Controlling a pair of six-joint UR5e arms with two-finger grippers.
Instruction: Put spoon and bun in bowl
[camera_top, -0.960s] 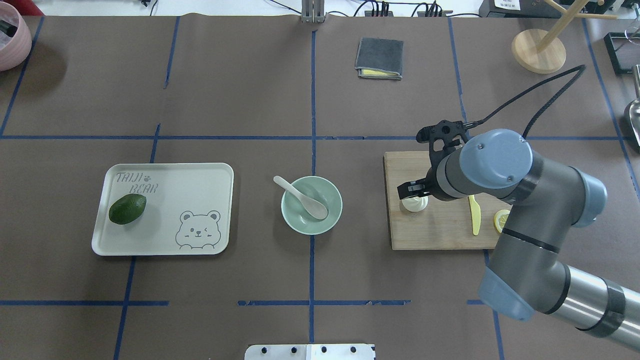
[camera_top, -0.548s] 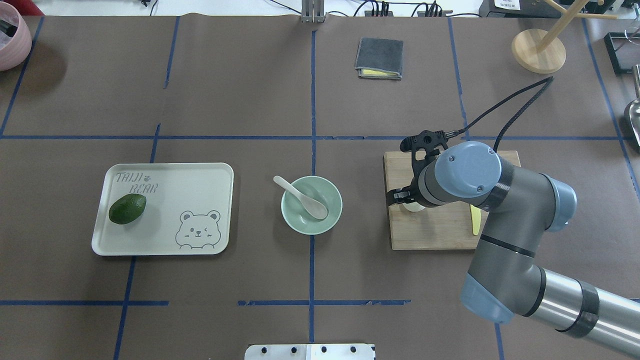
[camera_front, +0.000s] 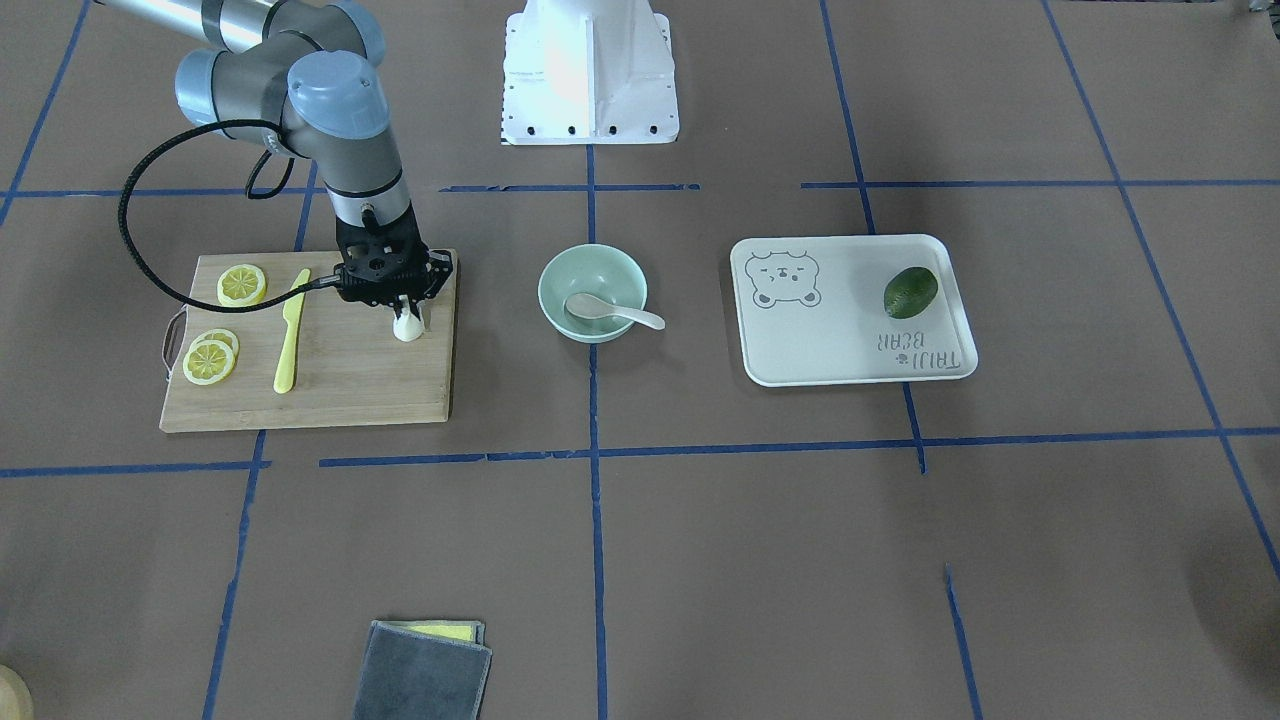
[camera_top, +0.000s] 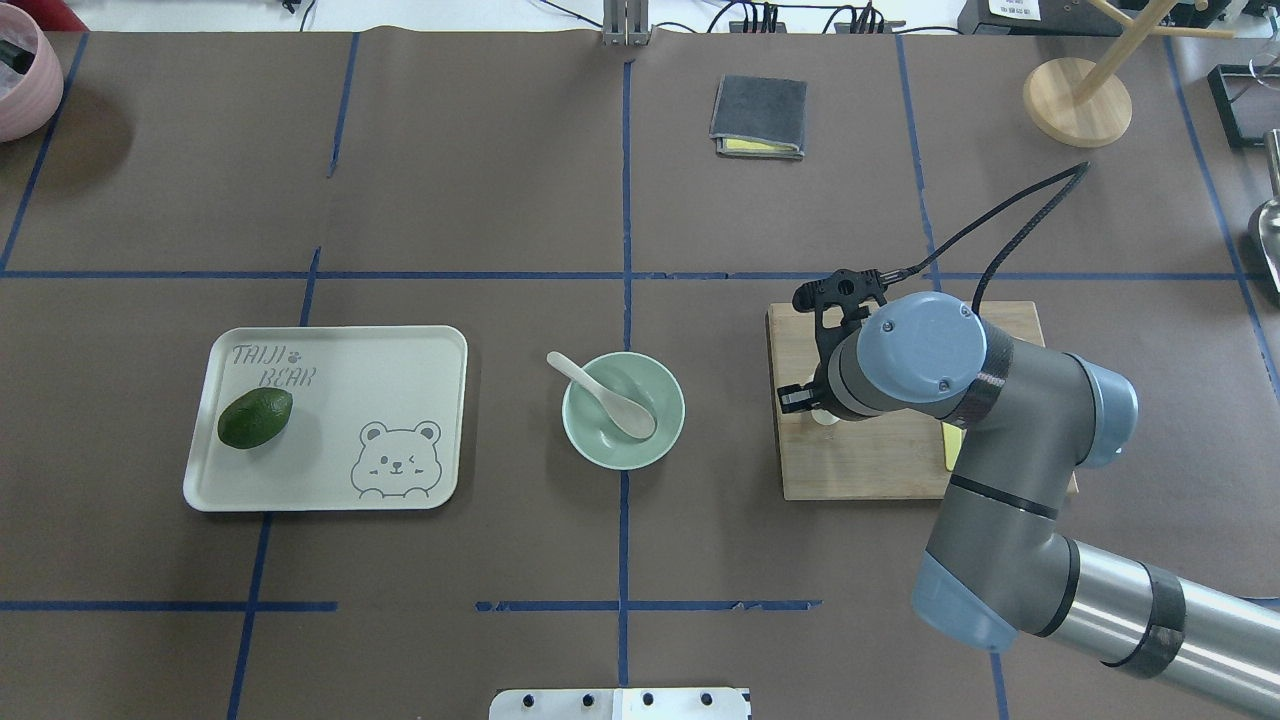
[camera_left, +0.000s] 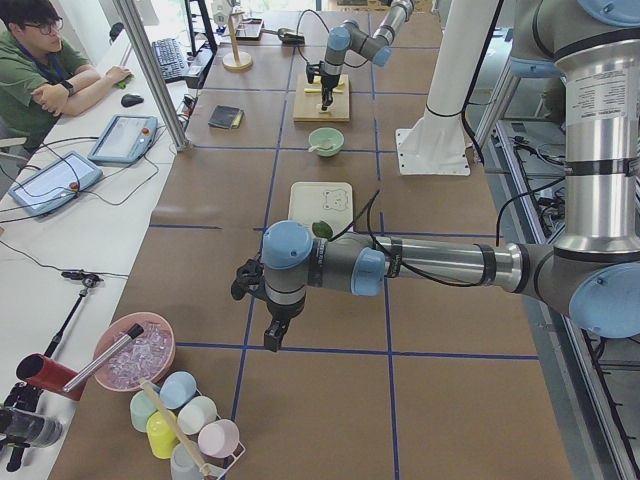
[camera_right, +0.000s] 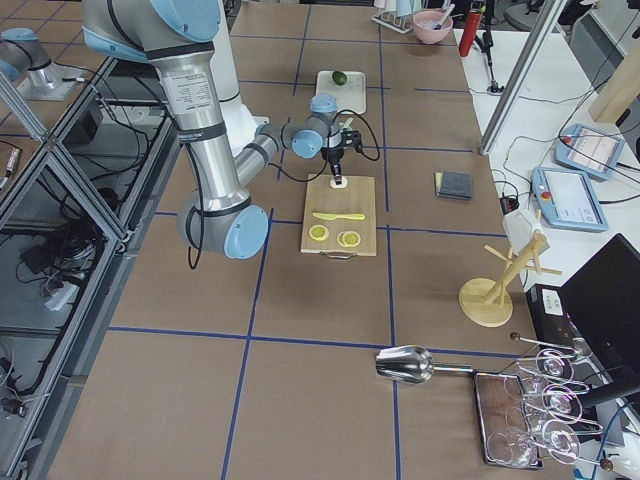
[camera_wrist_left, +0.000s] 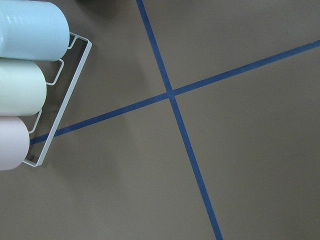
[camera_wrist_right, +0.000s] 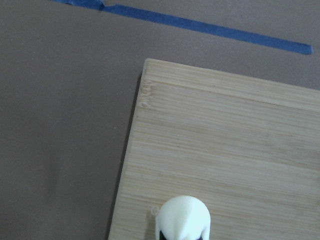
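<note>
The white pleated bun (camera_front: 407, 328) is on the wooden cutting board (camera_front: 330, 390), near its edge toward the bowl. My right gripper (camera_front: 406, 312) points straight down and is shut on the bun, which shows pinched at the bottom of the right wrist view (camera_wrist_right: 184, 216). From overhead the arm hides most of the bun (camera_top: 826, 418). The pale spoon (camera_top: 606, 394) lies in the mint-green bowl (camera_top: 652, 450) with its handle over the rim. My left gripper (camera_left: 270, 335) hangs over bare table far from these things; I cannot tell whether it is open or shut.
A yellow knife (camera_front: 290, 340) and lemon slices (camera_front: 241, 284) lie on the board. A tray (camera_top: 330, 480) holds a dark green fruit (camera_top: 255, 417). A grey cloth (camera_top: 760, 117), a wooden stand (camera_top: 1077, 100) and a pink bowl (camera_top: 20, 80) are at the far side. Cups in a rack (camera_wrist_left: 22, 85) sit below the left wrist.
My right arm has swung left and come down over the bun, which is now almost hidden under the wrist in the overhead view. The spoon, bowl and tray have not moved.
</note>
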